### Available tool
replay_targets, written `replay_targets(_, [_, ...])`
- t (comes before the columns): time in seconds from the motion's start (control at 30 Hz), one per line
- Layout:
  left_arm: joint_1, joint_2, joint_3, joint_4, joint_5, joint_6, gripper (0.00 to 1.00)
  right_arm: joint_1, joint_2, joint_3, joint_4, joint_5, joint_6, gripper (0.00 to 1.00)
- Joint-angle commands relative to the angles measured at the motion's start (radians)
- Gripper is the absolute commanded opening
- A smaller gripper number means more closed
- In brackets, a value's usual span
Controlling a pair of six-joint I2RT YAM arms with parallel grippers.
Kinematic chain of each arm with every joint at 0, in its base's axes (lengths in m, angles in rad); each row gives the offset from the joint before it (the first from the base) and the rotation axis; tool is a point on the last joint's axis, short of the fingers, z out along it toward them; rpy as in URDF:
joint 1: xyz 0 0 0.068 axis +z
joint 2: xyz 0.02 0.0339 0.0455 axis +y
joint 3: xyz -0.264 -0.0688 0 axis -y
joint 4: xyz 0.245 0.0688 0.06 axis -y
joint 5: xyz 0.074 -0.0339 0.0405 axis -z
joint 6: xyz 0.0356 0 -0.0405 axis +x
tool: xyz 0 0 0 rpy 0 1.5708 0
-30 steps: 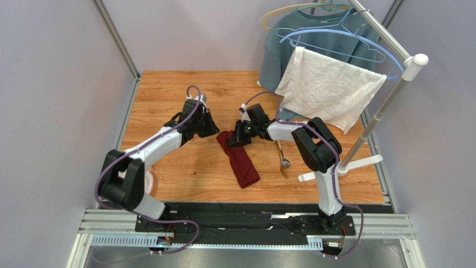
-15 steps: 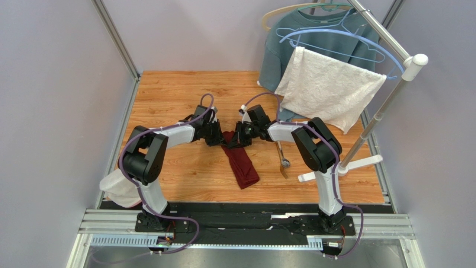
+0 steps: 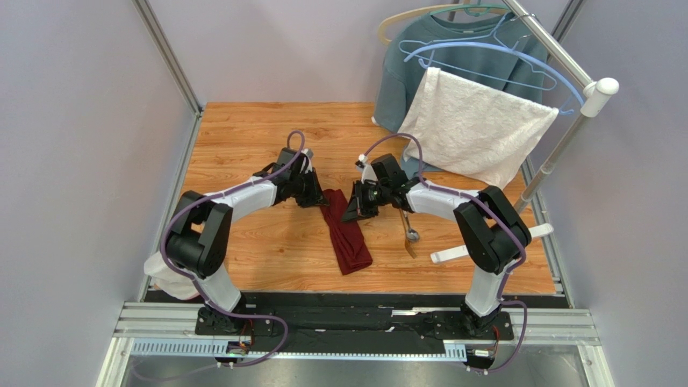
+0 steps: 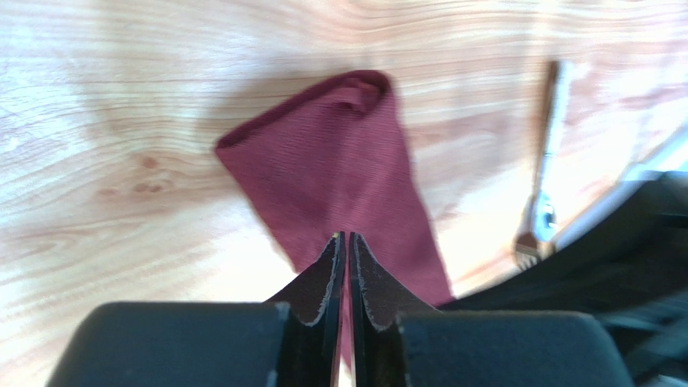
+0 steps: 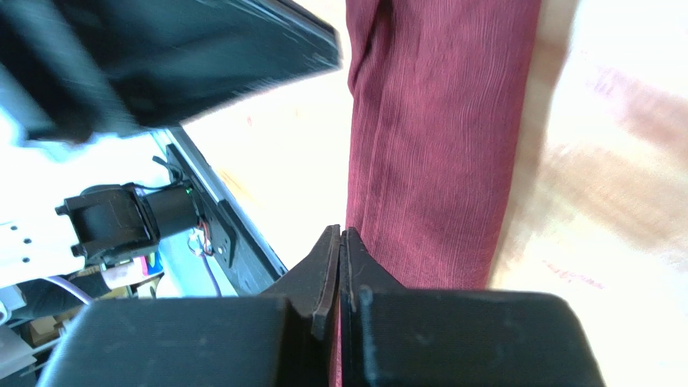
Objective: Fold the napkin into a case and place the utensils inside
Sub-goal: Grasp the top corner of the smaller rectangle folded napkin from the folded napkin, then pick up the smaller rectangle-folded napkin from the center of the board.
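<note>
Find the napkin lying flat on the bench between the two arms, folded down to a narrow maroon oblong running from far-left to near-right. Judge the folding close to done and the case nearly formed. Cannot tell the open end for certain, though it looks rounded and slightly puffed at the end near the left arm. See the utensils just beside the cloth on its right, apart from it and not held by either arm.

Note the left fingers pressed together, low at the far end of the cloth. Nothing visibly caught between them, and cannot tell whether they touch the fabric. Note the right fingers likewise together, hanging over the cloth partway along.

Expect soft, limp, light fabric with a ribbed weave: some grip for the pads, but prone to sliding layer over layer and springing open if dragged. Take hold of the top layer only, pinching close to the edge at the mouth, and pin the rest down with the other fingers. Lift little and avoid pulling sideways, or risk undoing the fold.

Treat the spoon as stiff, thin and slick, lying flat against wood. Grasp across the handle near its middle, then feed lengthwise into the mouth.
</note>
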Motion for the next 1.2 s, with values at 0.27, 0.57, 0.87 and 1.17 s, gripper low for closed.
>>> replay_targets(0.27, [-0.052,0.092,0.099,-0.051,-0.037,-0.009,0.10,0.101,0.081,-0.094,0.154,0.004,0.060,0.00])
replay_targets(0.57, [-0.045,-0.170,0.058,-0.112,-0.169,-0.012,0.16,0.113,-0.105,-0.005,-0.159,0.172,-0.135,0.17])
replay_targets(0.87, [0.001,-0.607,0.047,-0.410,-0.264,-0.049,0.21,0.190,-0.071,0.195,-0.446,0.371,-0.280,0.51])
replay_targets(1.17, [0.003,-0.874,-0.042,-0.470,-0.157,-0.064,0.22,0.410,0.024,0.297,-0.641,0.711,-0.205,0.58])
